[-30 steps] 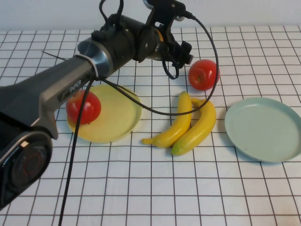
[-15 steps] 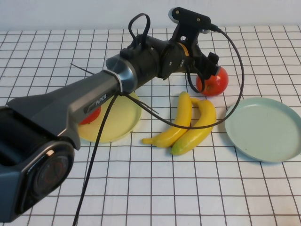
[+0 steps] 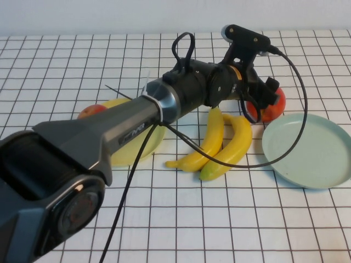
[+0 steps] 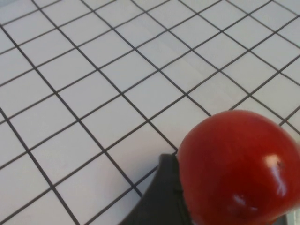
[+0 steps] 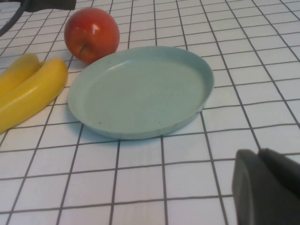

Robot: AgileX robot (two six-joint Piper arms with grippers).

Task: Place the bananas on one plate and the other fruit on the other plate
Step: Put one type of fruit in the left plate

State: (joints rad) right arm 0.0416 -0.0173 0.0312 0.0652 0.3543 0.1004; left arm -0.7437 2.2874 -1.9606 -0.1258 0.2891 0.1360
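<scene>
The left gripper (image 3: 262, 98) is reaching over the bananas (image 3: 219, 142), its fingers spread wide, touching the far apple (image 3: 272, 105); the right gripper (image 5: 267, 187) is parked near the blue-green plate (image 3: 307, 150).

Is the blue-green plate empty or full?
Empty: the plate holds nothing. Bananas and apple lie beside it.

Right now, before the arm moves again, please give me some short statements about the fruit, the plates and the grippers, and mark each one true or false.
1. Both bananas lie on the table, between the two plates. True.
2. The blue-green plate holds an apple. False: nothing lies in it.
3. The left gripper is at the far apple, near the blue-green plate. True.
4. The other apple is beside the bananas. False: it sits at the yellow plate, partly hidden by the arm.
5. The right gripper holds a banana. False: it holds nothing and hangs near the blue-green plate.
</scene>
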